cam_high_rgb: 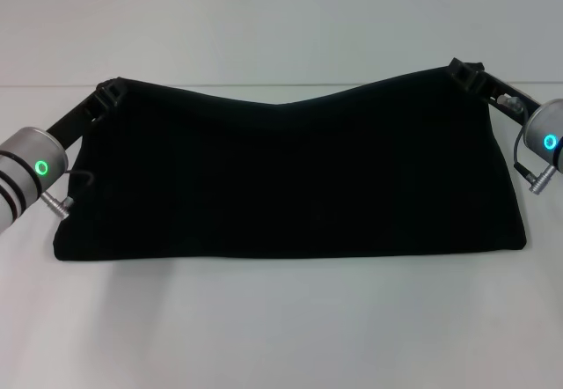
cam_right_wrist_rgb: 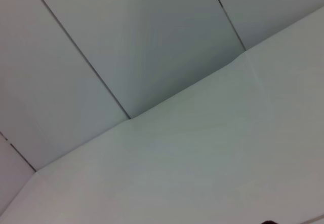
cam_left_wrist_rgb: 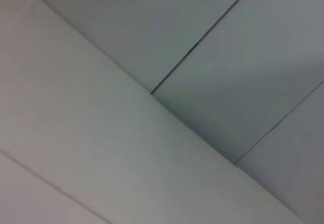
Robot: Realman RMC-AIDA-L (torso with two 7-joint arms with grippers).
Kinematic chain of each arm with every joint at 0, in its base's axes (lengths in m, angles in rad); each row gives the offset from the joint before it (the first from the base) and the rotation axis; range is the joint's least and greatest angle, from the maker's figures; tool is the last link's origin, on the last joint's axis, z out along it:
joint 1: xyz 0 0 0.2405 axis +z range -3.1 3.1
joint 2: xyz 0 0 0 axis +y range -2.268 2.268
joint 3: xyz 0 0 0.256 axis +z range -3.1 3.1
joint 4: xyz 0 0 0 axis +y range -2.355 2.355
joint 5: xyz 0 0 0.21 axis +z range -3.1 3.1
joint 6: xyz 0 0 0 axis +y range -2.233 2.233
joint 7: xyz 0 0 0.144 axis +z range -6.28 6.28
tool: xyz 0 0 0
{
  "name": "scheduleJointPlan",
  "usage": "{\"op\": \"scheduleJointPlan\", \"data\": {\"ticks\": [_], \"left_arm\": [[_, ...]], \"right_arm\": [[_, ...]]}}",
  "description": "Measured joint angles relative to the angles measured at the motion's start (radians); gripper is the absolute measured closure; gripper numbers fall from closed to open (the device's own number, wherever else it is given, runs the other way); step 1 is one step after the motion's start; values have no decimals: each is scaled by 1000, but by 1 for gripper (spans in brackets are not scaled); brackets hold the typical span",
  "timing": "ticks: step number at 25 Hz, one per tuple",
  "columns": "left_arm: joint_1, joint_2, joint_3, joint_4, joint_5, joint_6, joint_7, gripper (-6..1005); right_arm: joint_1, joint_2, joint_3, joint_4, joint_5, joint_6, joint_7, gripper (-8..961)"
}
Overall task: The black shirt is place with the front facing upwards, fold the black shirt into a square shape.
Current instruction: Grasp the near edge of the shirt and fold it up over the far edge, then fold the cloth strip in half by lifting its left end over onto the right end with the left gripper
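- One white table (cam_high_rgb: 281, 327) is bearing the work, with a pale wall behind it
- One black shirt (cam_high_rgb: 281, 178) is hanging as a wide band, its lower fold resting on the table, probably lifted by two corners to carry one half over
- Left gripper (cam_high_rgb: 111, 92) is pinching the shirt's upper left corner
- Right gripper (cam_high_rgb: 464, 69) is releasing the shirt's upper right corner, its jaws opening

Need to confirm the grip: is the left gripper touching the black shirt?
Touching. The head view shows the left gripper pinching the black shirt at its raised far corner.
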Motion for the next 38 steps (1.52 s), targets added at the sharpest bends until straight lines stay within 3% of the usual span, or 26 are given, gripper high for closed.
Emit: {"op": "scheduleJointPlan", "data": {"ticks": [5,8,19,22,23,26,28,33,38], "left_arm": [[3,-3,-5,-17,-73,9,139,935],[4,-2,-5,-33,-100,8,169,811],[43,14,-9,-26,-110,21,168,406],[85,46,5,-32,-111,136,112,267],[107,61,14,-35,-109,192,72,242],[180,94,35,-39,-107,357,-59,169],[205,97,33,-39,-110,415,-78,120],[301,89,-5,-41,-160,648,-67,126],[359,79,35,-40,-155,749,-87,122]], "right_arm": [[-6,-1,4,1,40,2,-1,559],[-8,-2,3,2,73,8,-1,435],[-40,-7,5,-5,93,-21,10,430],[-81,-12,-13,-14,84,-137,5,428],[-119,-15,-48,-37,63,-236,-2,428],[-173,-16,-136,-89,17,-358,-29,426],[-194,-15,-173,-106,-3,-399,-52,425],[-254,-12,-289,-125,-47,-530,-175,423],[-267,-10,-375,-126,-118,-558,-231,209]]}}
